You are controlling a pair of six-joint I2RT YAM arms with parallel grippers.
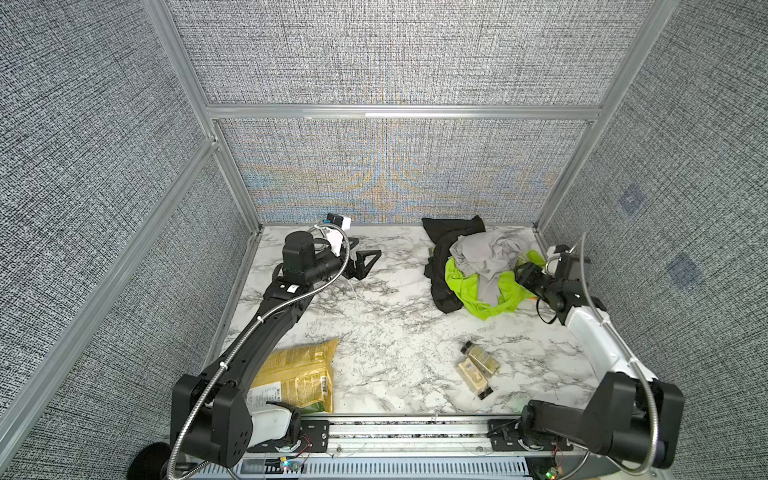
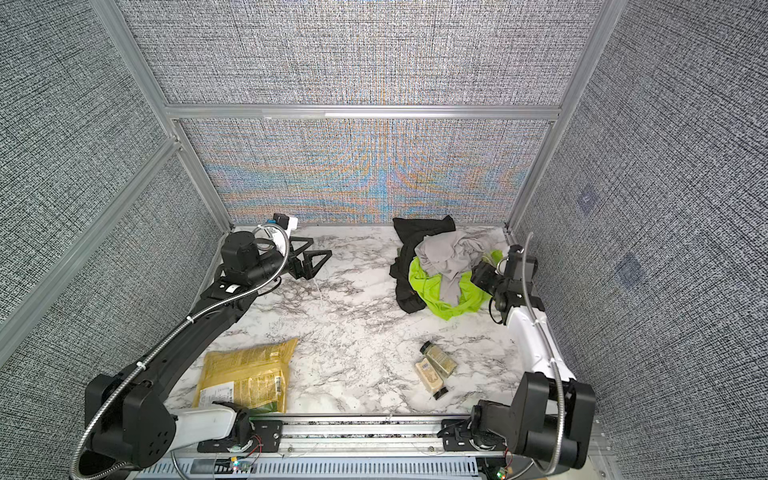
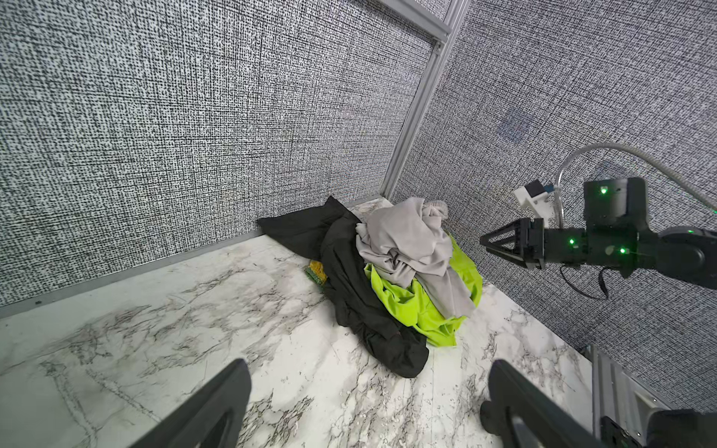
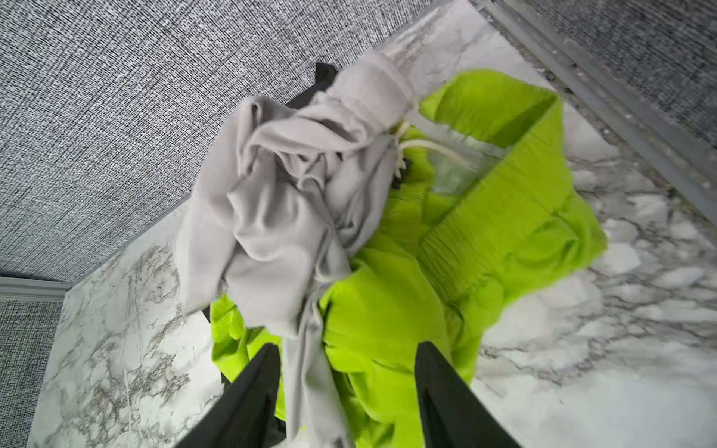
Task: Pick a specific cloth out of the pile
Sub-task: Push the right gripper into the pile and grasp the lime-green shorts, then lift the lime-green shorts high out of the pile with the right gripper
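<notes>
The pile sits at the table's back right. The neon yellow-green cloth (image 1: 469, 291) (image 2: 430, 289) (image 3: 415, 306) (image 4: 504, 217) lies in the middle, with its white drawstring (image 4: 423, 146) showing. A light grey garment (image 1: 486, 253) (image 4: 279, 201) is draped over the neon cloth. A black garment (image 1: 446, 253) (image 3: 349, 283) lies on the pile's left. My right gripper (image 1: 521, 276) (image 2: 478, 274) (image 4: 347, 349) is open at the pile's right edge. A grey strip and neon fabric lie between its spread fingers. My left gripper (image 1: 370, 264) (image 2: 321, 264) (image 3: 366, 366) hangs open and empty at the back left.
A yellow snack bag (image 1: 299, 374) lies front left beneath the left arm. Two small bottles (image 1: 478, 368) lie front right of centre. A bit of orange-green patterned fabric (image 3: 316, 271) peeks from behind the black garment. Textured walls enclose the marble table (image 1: 395, 324) on three sides.
</notes>
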